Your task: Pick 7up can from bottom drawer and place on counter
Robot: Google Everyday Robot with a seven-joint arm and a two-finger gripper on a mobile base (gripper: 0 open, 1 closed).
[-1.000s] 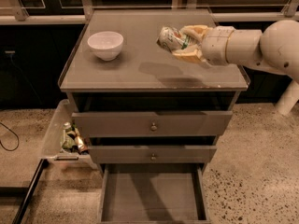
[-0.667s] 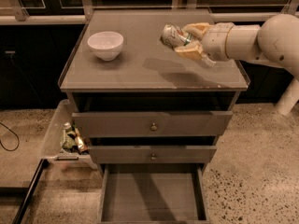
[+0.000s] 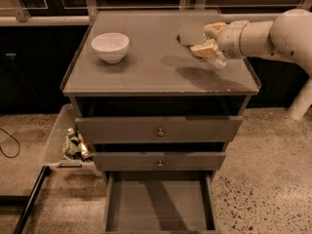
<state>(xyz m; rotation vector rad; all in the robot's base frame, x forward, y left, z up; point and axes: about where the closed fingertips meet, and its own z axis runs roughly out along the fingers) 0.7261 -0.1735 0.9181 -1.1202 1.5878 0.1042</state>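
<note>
The 7up can (image 3: 190, 32) is tilted and mostly hidden behind a grey, blurred patch over the right rear part of the counter (image 3: 146, 72). My gripper (image 3: 204, 39) reaches in from the right and is shut on the can, with one tan finger (image 3: 214, 29) above it and one (image 3: 204, 50) below. Whether the can touches the glass top I cannot tell; its shadow lies on the counter just in front. The bottom drawer (image 3: 158, 204) is pulled open at the foot of the cabinet, and its flat floor is bare.
A white bowl (image 3: 110, 46) stands on the counter's left rear. The two upper drawers with knobs (image 3: 160, 131) are slightly open. A clear bin (image 3: 68, 145) with small bottles sits on the floor left of the cabinet. My white arm (image 3: 273, 33) spans the right side.
My gripper has carried the can a little further back and right over the counter. The can has kept roughly the same tilt.
</note>
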